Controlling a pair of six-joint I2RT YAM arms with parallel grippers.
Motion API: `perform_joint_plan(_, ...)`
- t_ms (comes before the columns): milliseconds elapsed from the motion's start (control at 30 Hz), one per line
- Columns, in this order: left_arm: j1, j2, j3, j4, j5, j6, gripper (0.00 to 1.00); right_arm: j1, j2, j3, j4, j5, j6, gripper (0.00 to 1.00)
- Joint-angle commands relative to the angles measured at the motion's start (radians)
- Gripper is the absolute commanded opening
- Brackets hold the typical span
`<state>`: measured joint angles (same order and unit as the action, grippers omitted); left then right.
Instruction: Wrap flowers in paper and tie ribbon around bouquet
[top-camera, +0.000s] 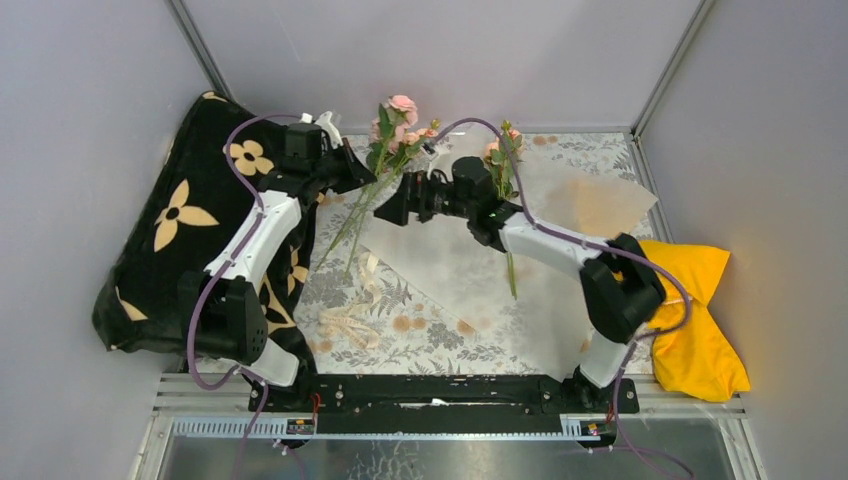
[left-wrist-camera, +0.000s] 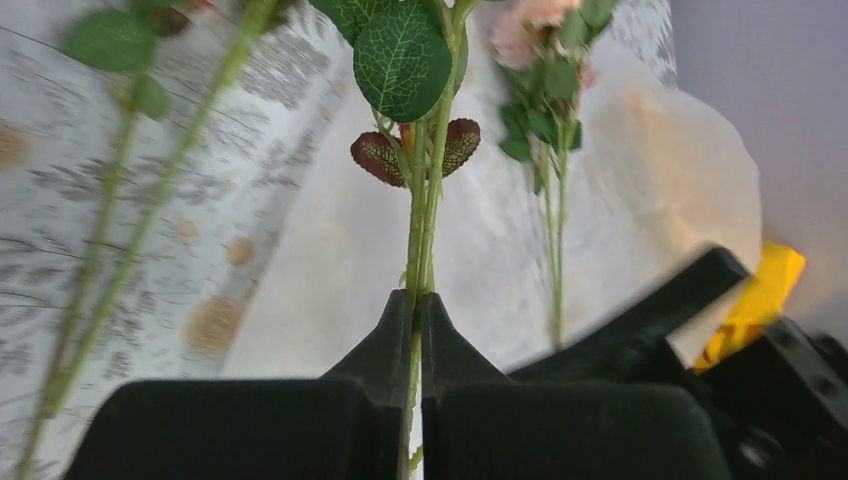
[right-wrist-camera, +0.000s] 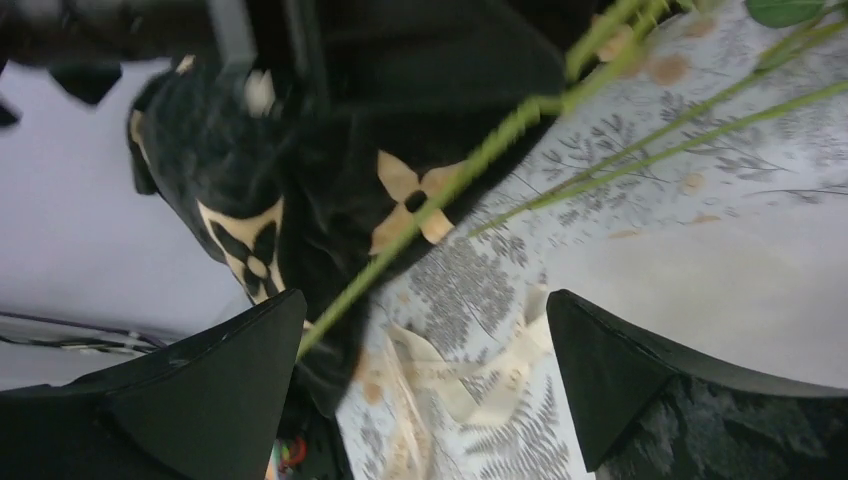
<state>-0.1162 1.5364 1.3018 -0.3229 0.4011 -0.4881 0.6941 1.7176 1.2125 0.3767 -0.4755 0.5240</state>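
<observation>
Left tool (top-camera: 348, 170) is clamped on the thin green stems of the flowers (top-camera: 400, 108), holding the bunch off the desk (top-camera: 440, 345) at its far side, pink heads towards the back wall and stem ends trailing towards the ribbon (top-camera: 350, 322), which lies loose near the black blanket (top-camera: 185, 215). Just beside it the right tool (top-camera: 392, 210) hangs above the paper (top-camera: 455, 270), where one separate sprig (top-camera: 505, 150) rests by that arm; a yellow cloth (top-camera: 700, 335) sits at the right edge. From the left wrist, the jaws are pressed together on two or three stems (left-wrist-camera: 424, 235) with the paper (left-wrist-camera: 660, 175) spread beyond them. From the right wrist, the jaws stand wide apart and hold nothing; stems (right-wrist-camera: 470, 160) cross above them and the ribbon (right-wrist-camera: 465, 375) lies below. The step in hand looks like passing the bunch to the right tool. To do it well, I would keep the pinch firm and low, close the spread right jaws on the stems before the left lets go, then lay them alongside the lone sprig with the heads past the sheet's edge without dragging the sheet.
</observation>
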Motion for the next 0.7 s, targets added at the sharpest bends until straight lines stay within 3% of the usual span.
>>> perform_joint_plan(0,-0.052,-0.057,-0.032,0.102,0.041,-0.082,0.0,0.014,0.124,0.088,0.273,-0.049,0.245,0.99)
perform_joint_plan(100,-0.085,-0.061,-0.039,0.11,0.044,-0.089,0.0,0.017,0.206,0.121,0.312,-0.055,0.317,0.99)
perform_joint_plan(167,-0.098,-0.057,-0.055,0.12,0.063,-0.105,0.0,0.018,0.242,0.14,0.325,-0.06,0.337,0.9)
perform_joint_plan(200,-0.103,-0.056,-0.062,0.122,0.07,-0.114,0.0,0.018,0.252,0.146,0.319,-0.059,0.335,0.82)
perform_joint_plan(267,-0.106,-0.057,-0.073,0.123,0.077,-0.122,0.0,0.016,0.254,0.145,0.297,-0.048,0.313,0.55)
perform_joint_plan(333,-0.106,-0.062,-0.079,0.123,0.074,-0.112,0.0,0.013,0.241,0.131,0.26,-0.027,0.271,0.18)
perform_joint_plan(367,-0.106,-0.063,-0.08,0.123,0.066,-0.1,0.0,0.007,0.227,0.117,0.232,-0.013,0.244,0.04)
perform_joint_plan(433,-0.106,-0.058,-0.075,0.119,0.037,-0.055,0.0,-0.013,0.184,0.078,0.164,0.015,0.159,0.0)
perform_joint_plan(500,-0.105,-0.037,-0.046,0.076,-0.023,0.029,0.46,-0.049,0.122,0.027,0.058,0.063,0.068,0.0)
perform_joint_plan(533,-0.104,-0.019,-0.028,0.044,-0.071,0.089,0.63,-0.074,0.088,0.005,0.006,0.07,0.032,0.0)
perform_joint_plan(600,-0.096,0.031,0.0,-0.004,-0.193,0.198,0.75,-0.132,0.028,-0.016,-0.177,0.105,-0.062,0.0)
perform_joint_plan(667,-0.081,0.099,0.022,-0.023,-0.252,0.333,0.79,-0.178,-0.017,0.004,-0.396,0.211,-0.18,0.0)
